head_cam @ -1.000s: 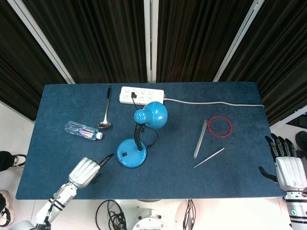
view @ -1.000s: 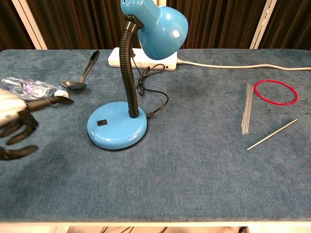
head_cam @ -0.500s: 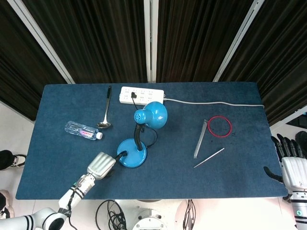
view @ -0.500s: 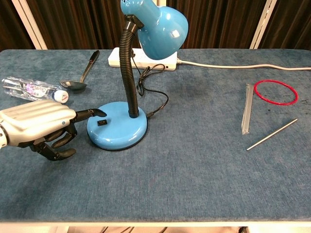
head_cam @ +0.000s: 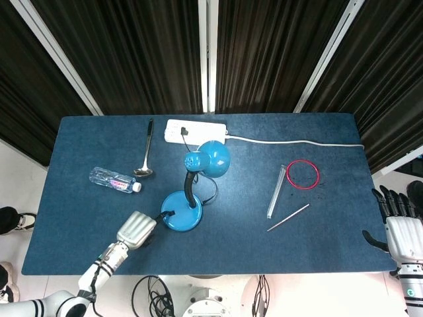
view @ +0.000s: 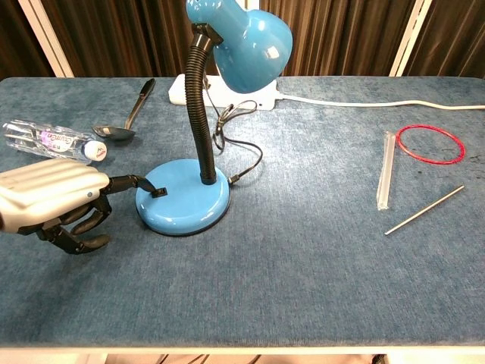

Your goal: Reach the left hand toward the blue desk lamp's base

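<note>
The blue desk lamp stands left of the table's middle, its round base (head_cam: 180, 212) (view: 186, 203) flat on the blue cloth and its head (head_cam: 210, 158) (view: 242, 42) on a black gooseneck. My left hand (head_cam: 137, 228) (view: 53, 201) lies just left of the base. One finger is stretched out, its tip on the black switch (view: 158, 190) on the base; the other fingers are curled under. It holds nothing. My right hand (head_cam: 402, 228) hangs off the table's right edge with its fingers spread, seen only in the head view.
A water bottle (head_cam: 115, 179) (view: 53, 140) and a spoon (head_cam: 145, 158) (view: 129, 117) lie behind my left hand. The white power strip (head_cam: 195, 131) sits behind the lamp with its cord running right. A red ring (view: 430, 143), clear strip (view: 386, 180) and thin rod (view: 423, 210) lie at the right.
My left hand has moved right from the table's front left to the lamp base, and its outstretched finger now touches the switch. The right hand has sunk slightly lower in the head view.
</note>
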`<state>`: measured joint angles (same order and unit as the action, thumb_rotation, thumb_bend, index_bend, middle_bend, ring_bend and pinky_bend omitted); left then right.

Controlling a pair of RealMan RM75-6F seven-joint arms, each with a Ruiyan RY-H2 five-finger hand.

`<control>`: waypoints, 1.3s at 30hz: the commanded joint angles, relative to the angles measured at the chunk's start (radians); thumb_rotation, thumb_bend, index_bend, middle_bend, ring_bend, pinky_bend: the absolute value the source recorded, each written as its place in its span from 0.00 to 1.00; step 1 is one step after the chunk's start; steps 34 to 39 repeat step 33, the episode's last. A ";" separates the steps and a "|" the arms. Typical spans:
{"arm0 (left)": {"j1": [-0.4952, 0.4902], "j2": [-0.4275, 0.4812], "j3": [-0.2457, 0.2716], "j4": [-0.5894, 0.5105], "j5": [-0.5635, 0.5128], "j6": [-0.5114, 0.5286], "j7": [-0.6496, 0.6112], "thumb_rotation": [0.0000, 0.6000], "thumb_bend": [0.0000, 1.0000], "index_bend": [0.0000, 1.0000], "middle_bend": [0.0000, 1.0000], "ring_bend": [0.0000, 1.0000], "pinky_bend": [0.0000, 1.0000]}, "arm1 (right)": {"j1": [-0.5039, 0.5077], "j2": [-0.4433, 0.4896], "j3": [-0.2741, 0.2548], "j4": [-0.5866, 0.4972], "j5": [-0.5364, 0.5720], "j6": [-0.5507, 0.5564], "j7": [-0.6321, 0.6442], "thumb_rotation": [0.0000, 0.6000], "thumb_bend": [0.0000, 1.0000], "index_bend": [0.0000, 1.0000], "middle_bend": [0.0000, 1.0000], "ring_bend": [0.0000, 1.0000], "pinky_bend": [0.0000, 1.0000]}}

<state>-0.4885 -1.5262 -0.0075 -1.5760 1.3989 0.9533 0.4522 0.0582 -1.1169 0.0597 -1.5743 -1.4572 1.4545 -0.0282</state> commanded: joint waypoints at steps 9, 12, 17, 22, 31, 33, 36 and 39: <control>-0.003 -0.011 0.010 0.015 0.048 0.058 -0.042 1.00 0.38 0.17 0.78 0.75 0.78 | -0.002 0.003 0.002 -0.001 0.003 0.001 0.002 1.00 0.14 0.00 0.00 0.00 0.00; 0.010 -0.006 0.004 0.016 0.093 0.127 -0.069 1.00 0.38 0.10 0.78 0.75 0.79 | -0.001 0.003 0.002 -0.001 0.002 0.001 0.003 1.00 0.14 0.00 0.00 0.00 0.00; 0.084 0.041 -0.020 0.007 0.171 0.351 -0.121 1.00 0.35 0.07 0.76 0.74 0.80 | -0.003 0.007 0.003 -0.003 -0.003 0.008 0.009 1.00 0.14 0.00 0.00 0.00 0.00; 0.205 0.111 -0.027 0.047 0.162 0.554 -0.220 1.00 0.08 0.07 0.37 0.31 0.53 | -0.009 0.015 0.005 -0.002 -0.005 0.020 0.019 1.00 0.14 0.00 0.00 0.00 0.00; 0.284 0.299 0.013 0.081 0.109 0.542 -0.379 1.00 0.01 0.02 0.00 0.00 0.00 | -0.005 0.011 0.007 0.008 0.005 0.009 0.005 1.00 0.14 0.00 0.00 0.00 0.00; 0.287 0.315 0.017 0.079 0.105 0.529 -0.389 1.00 0.01 0.02 0.00 0.00 0.00 | -0.005 0.010 0.006 0.005 -0.001 0.011 -0.003 1.00 0.14 0.00 0.00 0.00 0.00; 0.287 0.315 0.017 0.079 0.105 0.529 -0.389 1.00 0.01 0.02 0.00 0.00 0.00 | -0.005 0.010 0.006 0.005 -0.001 0.011 -0.003 1.00 0.14 0.00 0.00 0.00 0.00; 0.287 0.315 0.017 0.079 0.105 0.529 -0.389 1.00 0.01 0.02 0.00 0.00 0.00 | -0.005 0.010 0.006 0.005 -0.001 0.011 -0.003 1.00 0.14 0.00 0.00 0.00 0.00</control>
